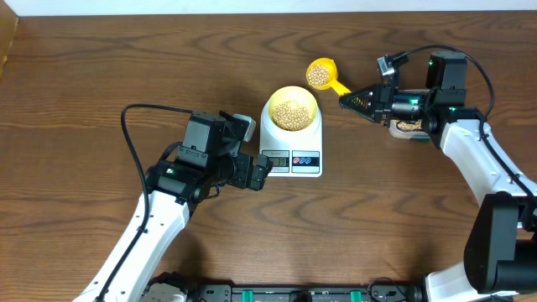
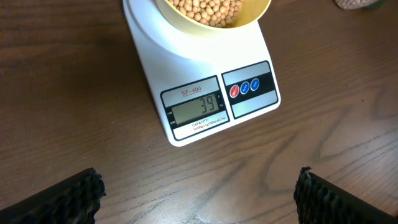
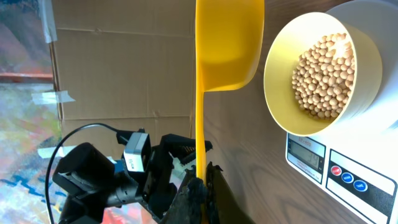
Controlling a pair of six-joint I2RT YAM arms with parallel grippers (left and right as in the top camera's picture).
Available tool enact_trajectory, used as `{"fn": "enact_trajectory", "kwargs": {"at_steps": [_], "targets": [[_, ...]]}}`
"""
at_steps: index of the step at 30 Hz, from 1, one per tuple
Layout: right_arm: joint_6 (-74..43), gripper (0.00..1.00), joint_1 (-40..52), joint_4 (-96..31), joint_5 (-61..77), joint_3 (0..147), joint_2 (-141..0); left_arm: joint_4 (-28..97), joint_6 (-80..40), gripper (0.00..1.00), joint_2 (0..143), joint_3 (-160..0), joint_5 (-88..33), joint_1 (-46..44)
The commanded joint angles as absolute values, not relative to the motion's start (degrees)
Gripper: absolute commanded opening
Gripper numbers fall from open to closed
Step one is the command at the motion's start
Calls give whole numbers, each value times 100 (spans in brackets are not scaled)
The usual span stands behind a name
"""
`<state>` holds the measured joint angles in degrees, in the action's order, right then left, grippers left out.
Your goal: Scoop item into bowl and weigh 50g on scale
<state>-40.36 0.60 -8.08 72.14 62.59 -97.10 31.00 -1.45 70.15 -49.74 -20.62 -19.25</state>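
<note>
**Loaded scoop, bowl to its left**

My right end effector (image 1: 347,101) is pinching the scoop (image 1: 338,86) by its handle. The scoop's long axis runs leftward and away from me, ending in a cup full of beans (image 1: 318,74). The bowl (image 1: 291,109) sits on the scale (image 1: 289,159), just left of the cup and nearer me. My left end effector (image 1: 258,172) is spread empty before the scale.

Overhead looks down; both wrist views, close, share the scale (image 2: 205,93)

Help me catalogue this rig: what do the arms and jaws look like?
The left arm and right arm have white links, black housings with green lights, and looping black cables. Jaws are black, ridged on the left gripper.
</note>
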Motion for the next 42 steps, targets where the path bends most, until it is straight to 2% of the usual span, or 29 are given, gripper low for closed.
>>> {"fn": "enact_trajectory", "kwargs": {"at_steps": [1, 20, 27, 38, 42], "targets": [[-4047, 1, 54, -790, 7255, 6276, -9679, 3094, -130, 100, 7037, -4982, -2005, -1933], [-3798, 1, 375, -650, 7000, 6276, -9679, 3094, -132, 100, 7037, -4982, -2005, -1933], [-2709, 1, 421, -810, 6217, 6276, -9679, 3094, -130, 100, 7037, -4982, -2003, -1933], [-2700, 1, 720, -1026, 5465, 6276, -9679, 3094, -130, 100, 7037, -4982, -2005, -1933], [-2200, 1, 893, -1487, 5133, 6276, -9679, 3094, -130, 100, 7037, -4982, -2005, -1933]]}}
